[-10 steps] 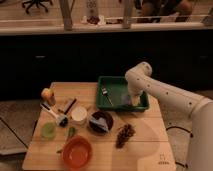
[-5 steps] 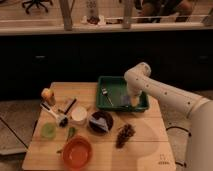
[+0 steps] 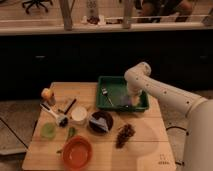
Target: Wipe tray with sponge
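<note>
Inside the tray, your end effector has slid toward its near right corner over the sponge; grip state unclear, wiping seems underway.

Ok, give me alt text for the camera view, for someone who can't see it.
A white robot arm reaches down into a dark green tray on a wooden table, its gripper at a blue-grey sponge near the tray's right front corner. An orange bowl, a dark bowl and a reddish-brown clump sit in front.

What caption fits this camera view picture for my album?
Robot claw reaches down into the green tray by the sponge.
</note>
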Robot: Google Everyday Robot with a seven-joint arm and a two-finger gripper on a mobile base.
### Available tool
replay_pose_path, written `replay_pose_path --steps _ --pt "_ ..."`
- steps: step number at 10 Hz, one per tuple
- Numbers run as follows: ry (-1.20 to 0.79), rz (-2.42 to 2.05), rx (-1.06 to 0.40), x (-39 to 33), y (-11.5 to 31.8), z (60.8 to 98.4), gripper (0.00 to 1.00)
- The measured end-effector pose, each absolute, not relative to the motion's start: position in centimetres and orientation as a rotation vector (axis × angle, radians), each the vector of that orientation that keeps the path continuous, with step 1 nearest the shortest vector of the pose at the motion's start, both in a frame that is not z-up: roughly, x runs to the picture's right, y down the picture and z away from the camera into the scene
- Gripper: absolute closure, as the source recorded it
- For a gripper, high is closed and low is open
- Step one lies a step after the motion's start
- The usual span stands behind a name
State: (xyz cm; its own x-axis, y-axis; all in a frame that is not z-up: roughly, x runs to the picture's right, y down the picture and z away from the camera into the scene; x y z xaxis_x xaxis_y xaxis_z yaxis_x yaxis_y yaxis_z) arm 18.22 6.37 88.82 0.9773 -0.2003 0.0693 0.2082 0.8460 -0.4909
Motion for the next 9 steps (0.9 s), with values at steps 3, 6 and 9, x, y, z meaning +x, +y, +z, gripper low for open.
replay_pose_path --steps 3,6,9 --pt "-0.02 -0.219 -0.521 18.2 6.2 88.9 1.0" --pt "-0.021 -0.224 -0.507 18.0 5.3 89.5 1.0" --pt "-0.013 -0.231 -0.518 17.7 5.1 91.0 1.0"
